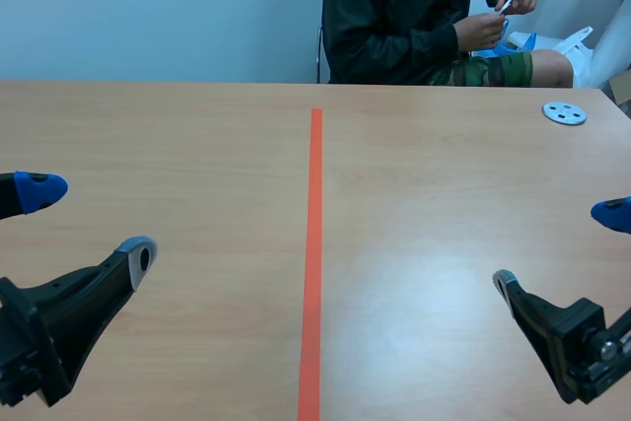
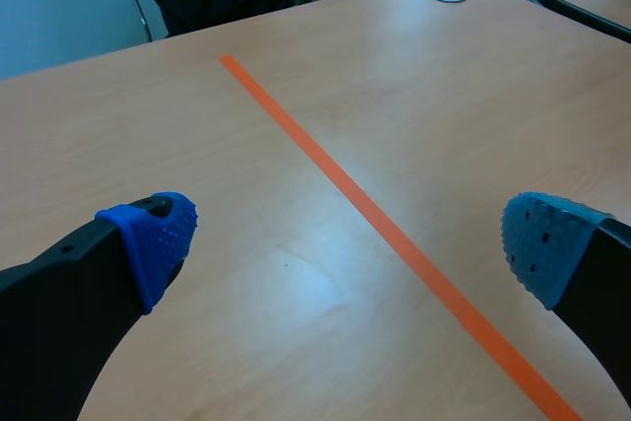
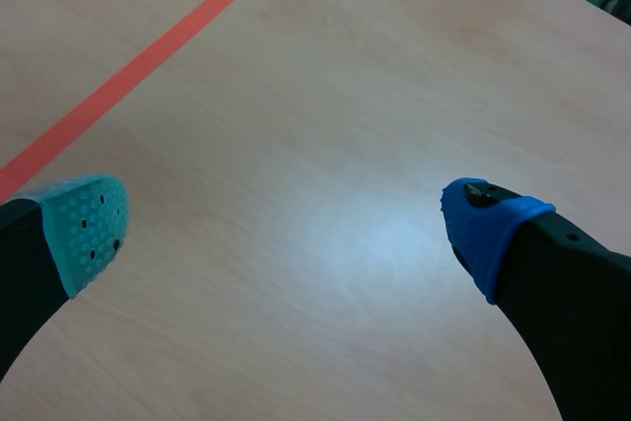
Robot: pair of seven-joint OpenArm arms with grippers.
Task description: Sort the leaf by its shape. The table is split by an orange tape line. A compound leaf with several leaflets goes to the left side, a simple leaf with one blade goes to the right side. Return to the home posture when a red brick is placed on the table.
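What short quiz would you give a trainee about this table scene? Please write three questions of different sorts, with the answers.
1. True or false: a leaf lies on the table.
2. The grey disc lies where, relative to the orange tape line? A) on the left side B) on the right side C) on the line itself
3. Fill in: the left gripper and the right gripper are both ____ and hold nothing.

Key: 1 false; 2 B; 3 open.
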